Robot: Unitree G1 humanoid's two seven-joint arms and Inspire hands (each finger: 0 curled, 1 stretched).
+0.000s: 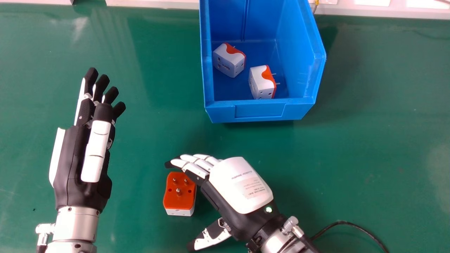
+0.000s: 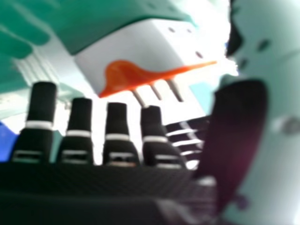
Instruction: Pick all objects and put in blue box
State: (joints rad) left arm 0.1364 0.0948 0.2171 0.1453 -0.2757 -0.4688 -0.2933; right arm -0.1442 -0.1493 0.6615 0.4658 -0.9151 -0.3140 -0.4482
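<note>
An orange and white plug adapter [image 1: 180,191] rests on the green table with its pins up. My right hand [image 1: 239,186] is beside it, fingers relaxed just past its far edge and thumb apart on the near side; nothing is held. In the right hand view the adapter [image 2: 140,51] lies beyond the fingertips of my right hand [image 2: 117,136]. My left hand [image 1: 84,147] is over the table at the left, fingers straight and nothing in it. The blue box [image 1: 260,111] holds a white and orange adapter [image 1: 228,61] and another one [image 1: 262,82].
The green table [image 1: 369,140] spreads around the box and both hands. A black cable [image 1: 346,223] curves over the table beside my right forearm. A pale ledge [image 1: 151,3] runs along the far edge.
</note>
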